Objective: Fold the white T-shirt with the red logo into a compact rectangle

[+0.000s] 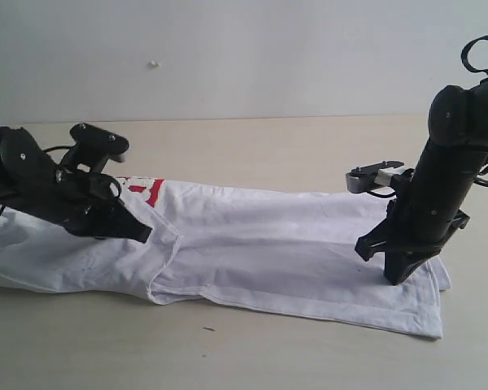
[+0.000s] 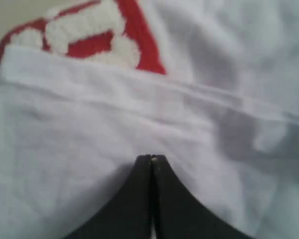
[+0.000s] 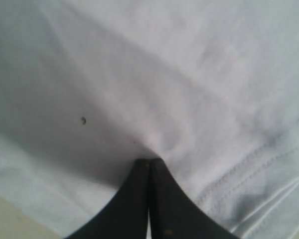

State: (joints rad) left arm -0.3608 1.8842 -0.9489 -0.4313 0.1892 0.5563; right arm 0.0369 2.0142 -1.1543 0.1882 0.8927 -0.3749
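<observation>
White T-shirt [image 1: 260, 252] stretched long, left gripper [image 1: 145, 233] closed, right gripper [image 1: 394, 279] closed

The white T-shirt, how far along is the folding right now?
Done: the white T-shirt lies as a long narrow strip, a folded layer covering part of the red logo. In hand: the left gripper and right gripper are both shut at opposite ends, the right apparently pinching cloth near the hem. Remaining: folding the strip end over end into a compact rectangle.
</observation>
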